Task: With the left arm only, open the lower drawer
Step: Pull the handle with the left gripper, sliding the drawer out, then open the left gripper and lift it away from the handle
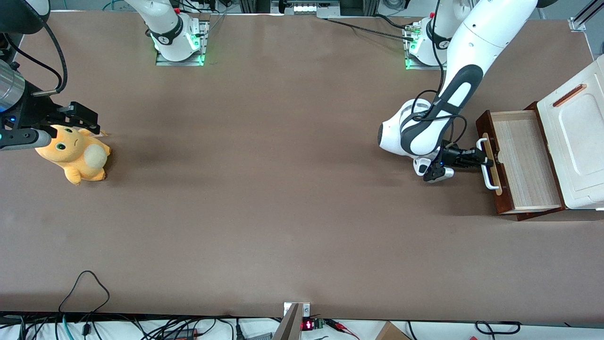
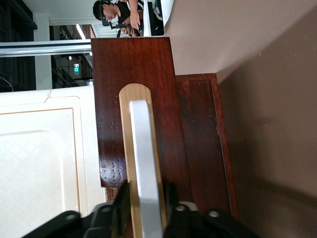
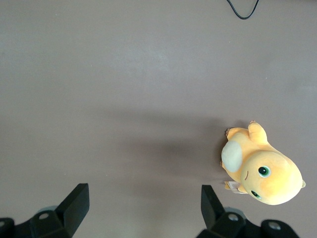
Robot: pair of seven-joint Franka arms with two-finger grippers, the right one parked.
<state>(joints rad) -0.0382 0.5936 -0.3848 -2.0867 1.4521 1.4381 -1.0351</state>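
1 orange plush toy [image 1: 75,153] lies on the brown table [image 1: 264,189] near the parked arm's end. Toward the working arm's end, the left arm [image 1: 453,94] reaches down, and its tool [image 1: 483,159] is clamped on the white handle [image 1: 490,163] of the lower drawer [image 1: 524,165]. That drawer stands pulled out from under the white upper unit [image 1: 578,141], its light wood inside showing.

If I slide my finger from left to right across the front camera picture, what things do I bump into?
Orange plush toy → gripper, shut on the white handle → lower drawer, pulled open → white upper unit.
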